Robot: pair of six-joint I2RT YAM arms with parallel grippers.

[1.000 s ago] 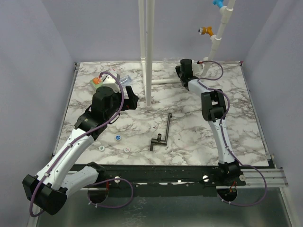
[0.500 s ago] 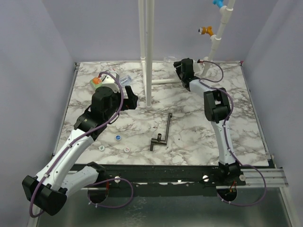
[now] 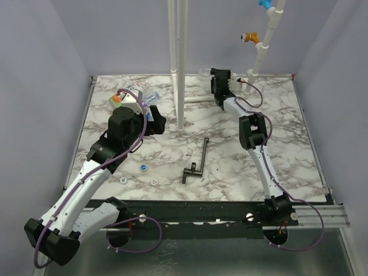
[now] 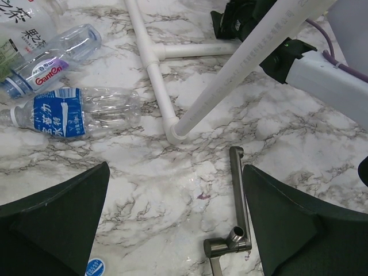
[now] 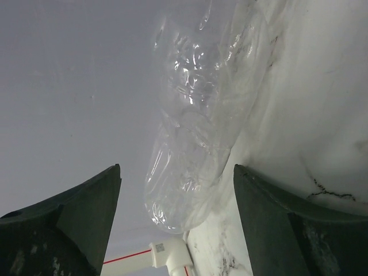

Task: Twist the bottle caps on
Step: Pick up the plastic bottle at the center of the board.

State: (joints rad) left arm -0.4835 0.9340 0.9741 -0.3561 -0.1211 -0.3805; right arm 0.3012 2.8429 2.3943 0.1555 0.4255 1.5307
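Upright pipes (image 3: 178,57) rise from the tabletop (image 3: 287,149) behind its middle, with a T-shaped tool (image 3: 198,164) lying in front of them, slightly to the right. Left of the pipes, toward the far left corner, several bottles (image 4: 75,112) lie on their sides close together, and three bottle caps (image 3: 144,167) sit well in front of them near the front left edge. A lone bottle (image 5: 195,132) lies at the back wall, right of the pipes.
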